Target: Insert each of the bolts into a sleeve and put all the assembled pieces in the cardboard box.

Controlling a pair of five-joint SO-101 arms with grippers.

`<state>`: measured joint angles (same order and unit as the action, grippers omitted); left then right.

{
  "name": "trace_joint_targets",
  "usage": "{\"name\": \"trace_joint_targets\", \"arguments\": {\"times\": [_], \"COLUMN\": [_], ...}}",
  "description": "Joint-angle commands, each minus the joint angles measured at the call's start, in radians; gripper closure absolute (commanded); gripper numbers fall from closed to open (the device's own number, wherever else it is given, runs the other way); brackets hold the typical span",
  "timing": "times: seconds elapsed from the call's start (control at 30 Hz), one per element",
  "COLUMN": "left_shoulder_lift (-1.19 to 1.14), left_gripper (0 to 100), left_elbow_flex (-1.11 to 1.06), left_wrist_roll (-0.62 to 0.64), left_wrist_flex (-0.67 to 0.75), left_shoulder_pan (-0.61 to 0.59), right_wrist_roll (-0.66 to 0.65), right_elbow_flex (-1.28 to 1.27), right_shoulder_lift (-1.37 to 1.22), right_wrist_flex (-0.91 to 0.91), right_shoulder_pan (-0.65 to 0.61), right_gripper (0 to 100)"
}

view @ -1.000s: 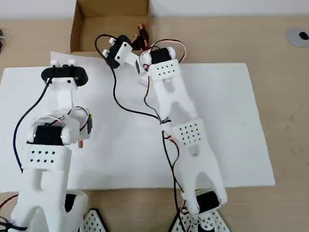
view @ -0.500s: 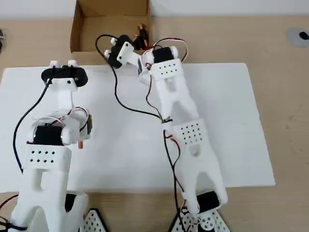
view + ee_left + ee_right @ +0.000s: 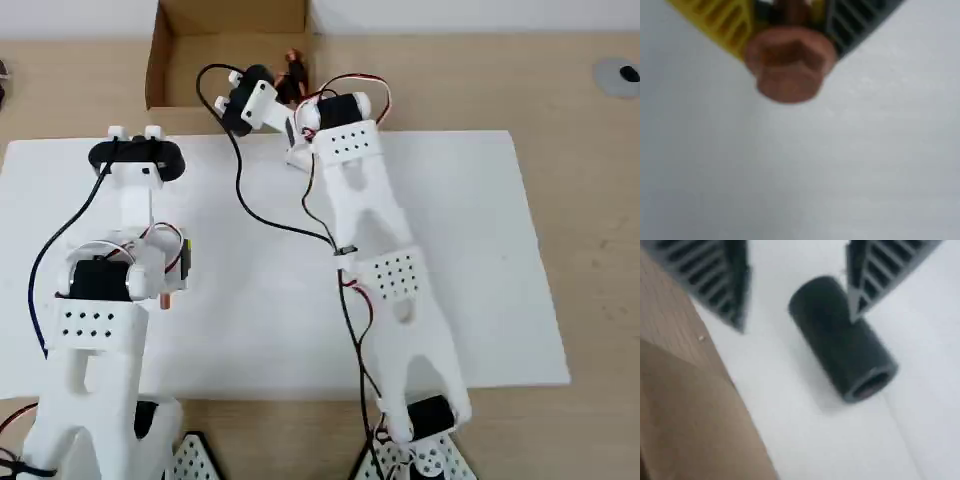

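Bolt (image 3: 790, 75), copper with a hexagonal head, is clamped between the yellow and black fingers of the left gripper (image 3: 791, 47), and white sheet (image 3: 865, 165) is seen behind it. From above, the left gripper (image 3: 168, 288) is found over the left half of the sheet (image 3: 470, 250), folded back toward its own arm, with the bolt (image 3: 167, 297) protruding from it. Whether the bolt touches the sheet cannot be told.

The sheet is spread on a wooden worktop (image 3: 590, 200). An open cardboard box (image 3: 155, 65) is set on the worktop at the far edge of the sheet, left of centre. Small dark and copper-coloured pieces (image 3: 293, 68) are seen against its right wall; what they are cannot be made out.

The right arm (image 3: 350, 190) is stretched across the sheet to its far edge, just beside the near right corner of the box. In the right wrist view, the fingers of the right gripper (image 3: 796, 320) are held apart. A black sleeve (image 3: 842, 360) is laid on its side on the sheet between them, closer to one finger (image 3: 880, 270) than to the other, and its open end is turned away from the gripper. It is near the sheet's edge, where brown worktop (image 3: 685, 405) begins. Whether the nearer finger touches the sleeve cannot be told.
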<state>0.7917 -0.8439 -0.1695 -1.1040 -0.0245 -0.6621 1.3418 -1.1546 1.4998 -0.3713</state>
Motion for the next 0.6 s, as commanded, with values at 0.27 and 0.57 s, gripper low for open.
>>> {"name": "trace_joint_targets", "arguments": {"times": [0.27,0.57], "left_shoulder_lift": [0.031,0.031], "left_gripper": [99,99], "left_elbow_flex": [0.009,0.008], "left_wrist_roll": [-0.009,-0.011], "left_wrist_flex": [-0.002,-0.002], "left_shoulder_pan": [0.005,0.003], "right_wrist_roll": [-0.091,-0.158], "right_elbow_flex": [-0.088,-0.114], "right_shoulder_lift": [-0.002,-0.002], "right_wrist_flex": [-0.011,-0.114], "right_shoulder_pan": [-0.018,-0.022], "right_gripper": [75.8,74.5]}}
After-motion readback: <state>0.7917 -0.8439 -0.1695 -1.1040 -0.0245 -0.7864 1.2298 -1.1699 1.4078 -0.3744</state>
